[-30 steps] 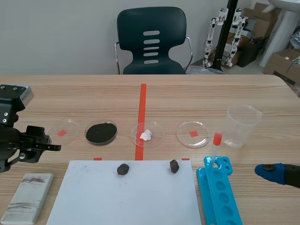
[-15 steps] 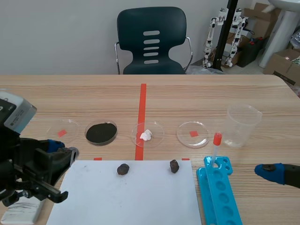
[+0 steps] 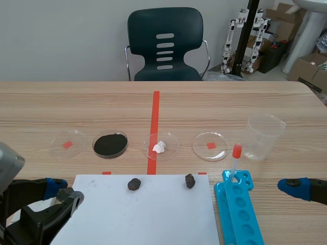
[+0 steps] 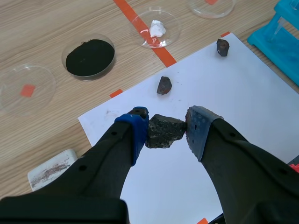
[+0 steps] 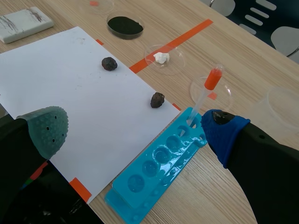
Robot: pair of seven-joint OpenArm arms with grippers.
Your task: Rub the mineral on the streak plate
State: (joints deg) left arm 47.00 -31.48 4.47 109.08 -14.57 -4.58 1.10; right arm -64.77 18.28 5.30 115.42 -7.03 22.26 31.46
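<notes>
Gripping a dark mineral chunk (image 4: 163, 132) tight between its pads, the left gripper (image 4: 167, 126) hangs over the white paper sheet (image 4: 233, 88). The streak plate (image 4: 49, 169), bearing reddish marks, lies just beside the sheet. Carrying seems the step in hand; next the arm must swing to the plate, lower and drag. The right gripper (image 5: 134, 127) gapes wide, holding nothing.

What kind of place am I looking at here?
Probably a robotics lab staged as a mineral-testing bench: a streak plate, a petri dish of black powder and, behind the table, small humanoid robots.
</notes>
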